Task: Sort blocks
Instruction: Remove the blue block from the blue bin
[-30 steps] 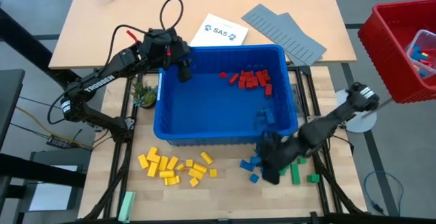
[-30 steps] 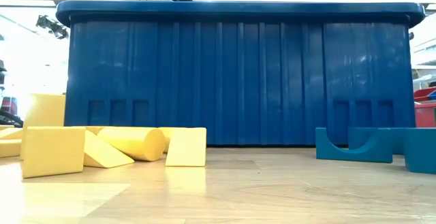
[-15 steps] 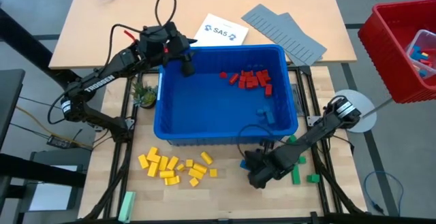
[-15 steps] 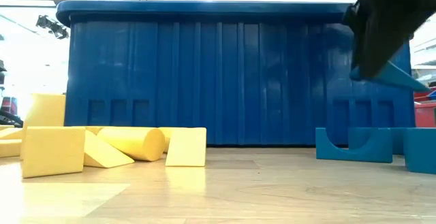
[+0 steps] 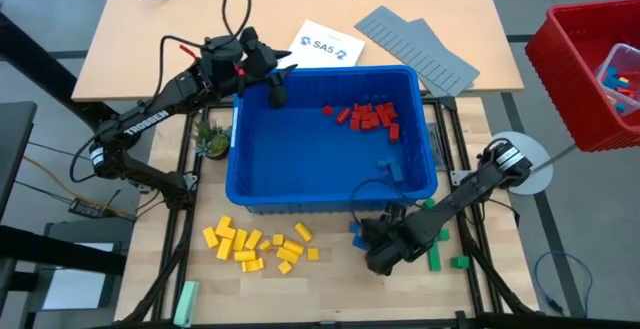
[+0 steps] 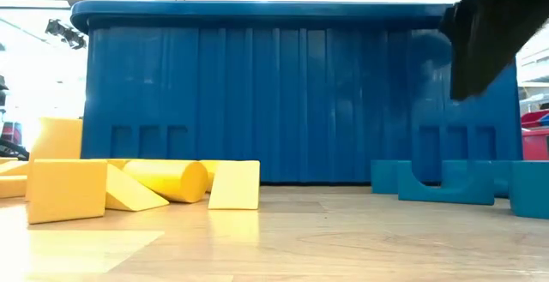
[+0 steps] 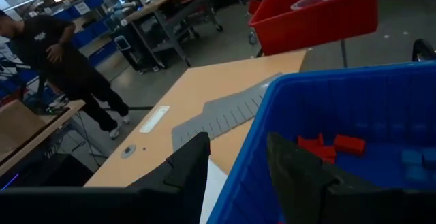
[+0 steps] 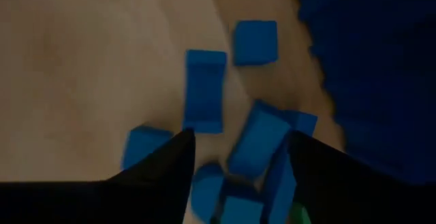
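Nearest me, at abt 7 o'clock on the surface (image 5: pixel 330 289), the yellow blocks (image 5: pixel 258 245) lie in one loose cluster, well apart from the other colours, which I read as a finished or nearly finished pile.

At abt 5 o'clock my right tool (image 5: pixel 378 257) hangs low over the blue blocks (image 8: pixel 204 91), just in front of the blue bin (image 5: pixel 240 159). Its fingers (image 8: pixel 160 166) are spread wide w/ nothing between them; the wrist view looks straight down on several blue pieces lying loose on the wood. My guess: it's there to add to the blue pile, so blues stay together beside the bin wall. The green blocks (image 5: pixel 436 251) sit just to the right of the blues, at abt 4 o'clock, as their own group.

Mid-surface, the bin holds the red blocks (image 5: pixel 366 116) bunched toward its far right corner, plus a couple of blues nr the right wall; those still need pulling out, I'd say.

Farther back, at abt 11 o'clock, my left tool (image 5: pixel 277 81) hovers over the bin's far left rim, fingers (image 7: pixel 187 166) partly open, holding nothing, prob. just waiting. Beyond it lie the grey panels (image 5: pixel 418 47).
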`<move>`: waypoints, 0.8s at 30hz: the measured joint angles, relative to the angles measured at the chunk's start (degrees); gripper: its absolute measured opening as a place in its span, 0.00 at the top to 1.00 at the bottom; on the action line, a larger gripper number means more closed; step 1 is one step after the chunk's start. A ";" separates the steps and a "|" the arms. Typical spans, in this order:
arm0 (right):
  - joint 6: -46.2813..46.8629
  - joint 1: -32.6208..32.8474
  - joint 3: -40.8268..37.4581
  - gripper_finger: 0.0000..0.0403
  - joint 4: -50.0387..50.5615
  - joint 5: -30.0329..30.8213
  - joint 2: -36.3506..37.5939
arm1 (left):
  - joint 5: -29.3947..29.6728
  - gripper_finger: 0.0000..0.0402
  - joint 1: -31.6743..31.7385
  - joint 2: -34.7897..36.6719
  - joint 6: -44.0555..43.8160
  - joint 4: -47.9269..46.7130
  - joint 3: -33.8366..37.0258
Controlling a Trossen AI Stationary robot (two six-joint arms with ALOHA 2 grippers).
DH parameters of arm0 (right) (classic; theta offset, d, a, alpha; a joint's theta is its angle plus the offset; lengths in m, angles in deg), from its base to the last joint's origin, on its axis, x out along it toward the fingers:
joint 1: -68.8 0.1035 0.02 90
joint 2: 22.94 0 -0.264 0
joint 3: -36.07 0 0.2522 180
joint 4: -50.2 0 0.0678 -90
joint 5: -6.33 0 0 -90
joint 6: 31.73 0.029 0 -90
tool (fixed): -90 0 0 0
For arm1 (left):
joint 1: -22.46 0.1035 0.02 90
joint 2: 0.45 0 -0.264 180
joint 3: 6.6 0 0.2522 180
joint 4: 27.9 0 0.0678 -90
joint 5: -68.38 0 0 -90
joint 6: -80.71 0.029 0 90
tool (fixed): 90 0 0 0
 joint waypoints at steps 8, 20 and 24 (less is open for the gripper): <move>-4.87 0.13 6.65 0.43 0.47 -3.73 9.35 | -0.02 0.61 0.00 0.00 -0.02 0.86 0.00; -24.20 -5.57 16.02 0.53 0.52 15.62 20.97 | -0.01 0.61 0.00 0.00 -0.04 1.71 0.00; -33.71 -12.83 16.02 0.52 2.23 21.55 22.90 | -0.02 0.61 0.00 0.00 -0.42 1.84 0.00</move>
